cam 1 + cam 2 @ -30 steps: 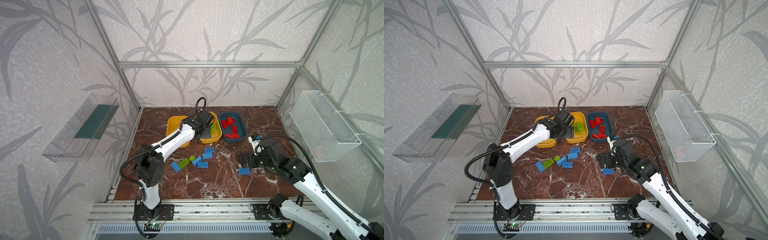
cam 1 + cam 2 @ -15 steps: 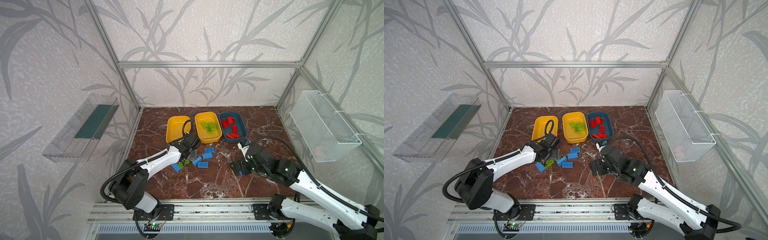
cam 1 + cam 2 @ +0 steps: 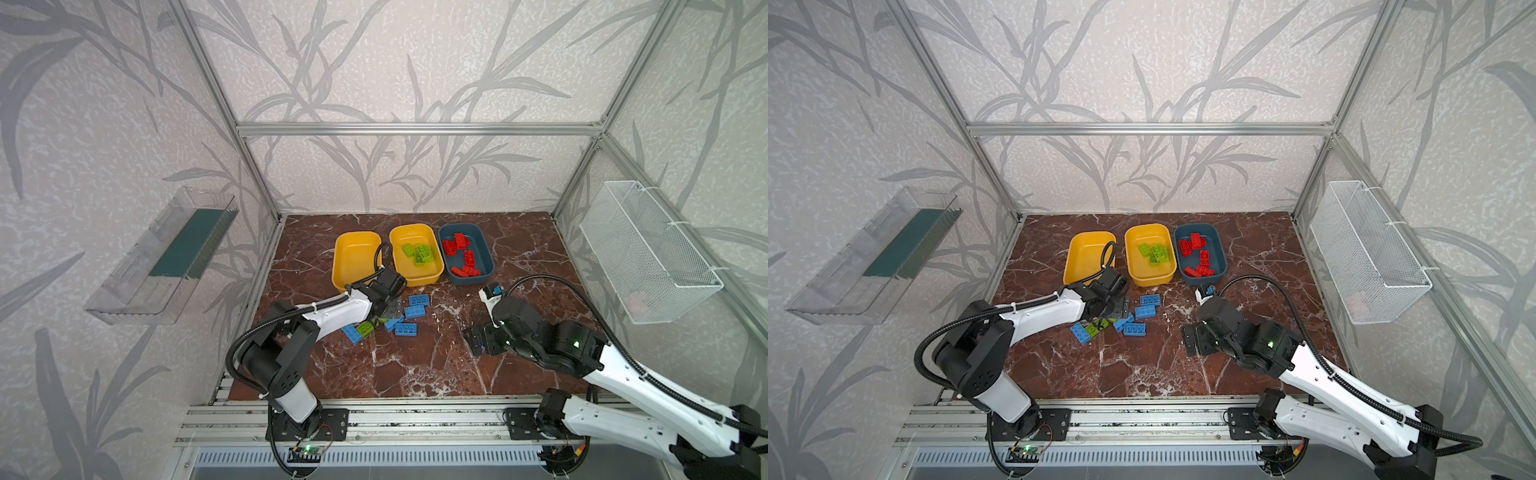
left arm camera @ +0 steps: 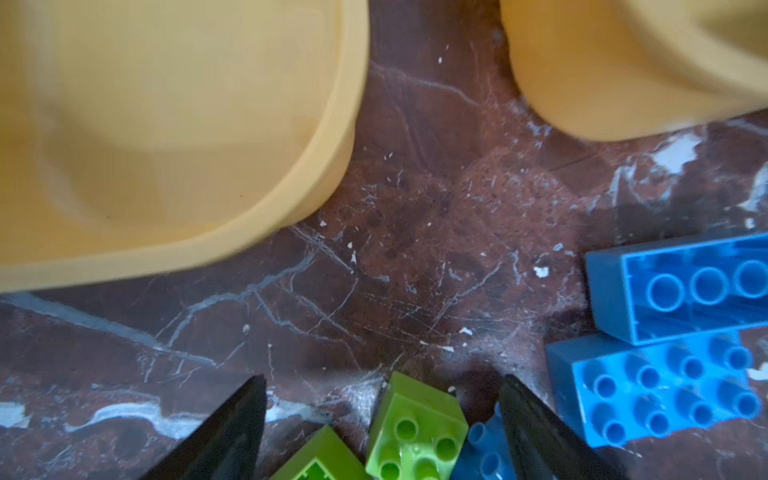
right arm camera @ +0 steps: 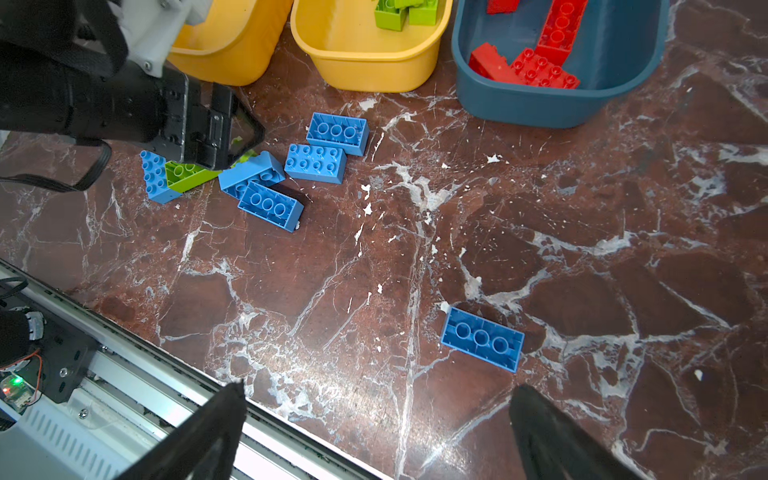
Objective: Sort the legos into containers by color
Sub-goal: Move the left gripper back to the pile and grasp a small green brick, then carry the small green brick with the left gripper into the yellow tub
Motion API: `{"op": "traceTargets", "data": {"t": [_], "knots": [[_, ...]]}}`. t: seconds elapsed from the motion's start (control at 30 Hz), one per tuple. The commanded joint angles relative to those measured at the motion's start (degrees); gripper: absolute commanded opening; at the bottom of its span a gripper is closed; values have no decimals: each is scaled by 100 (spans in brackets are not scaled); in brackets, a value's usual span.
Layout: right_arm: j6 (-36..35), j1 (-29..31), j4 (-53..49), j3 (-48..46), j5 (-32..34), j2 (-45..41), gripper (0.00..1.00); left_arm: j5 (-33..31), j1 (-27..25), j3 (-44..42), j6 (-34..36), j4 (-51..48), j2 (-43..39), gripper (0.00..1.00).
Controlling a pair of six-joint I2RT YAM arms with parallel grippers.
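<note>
The jaws of the left gripper [image 4: 382,380] are spread wide, low over the marble floor [image 3: 415,365]. One stands on each side of a small green brick [image 4: 415,428] without pinching it, and whether a finger touches it cannot be told. A second green brick [image 4: 320,465] lies just beside it, in a loose cluster of blue bricks [image 3: 415,311] in front of the tubs. The right gripper [image 5: 378,388] also has its jaws spread and holds nothing. It hangs above the floor near a lone blue brick [image 5: 482,338], which lies studs down, well apart from the cluster. Three tubs stand side by side at the back of the floor. The left yellow tub [image 3: 355,257] is nearest the left gripper. The middle yellow tub [image 3: 419,280] holds green bricks [image 3: 422,253]. The teal tub [image 3: 482,253] holds red bricks [image 3: 457,243].
</note>
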Motion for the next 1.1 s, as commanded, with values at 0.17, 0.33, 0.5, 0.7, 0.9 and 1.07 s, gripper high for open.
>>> {"op": "traceTargets", "data": {"t": [0.17,0.33,0.5,0.7,0.9,1.07], "knots": [[63,53,-137,141,175,-41,99,140,-125,-265,-52,93,-118,85],[20,55,-67,175,146,59,99,-21,-496,-366,-95,50,-78,78],[18,54,-70,179,182,58,99,-151,-604,-417,-171,42,-35,73],[34,55,-89,177,199,57,99,-318,-587,-230,-150,-84,161,69],[31,55,-119,163,226,47,99,-289,-558,-82,-75,-125,382,66],[1,55,-113,184,258,75,99,-274,-541,-26,-109,-244,371,41]]}}
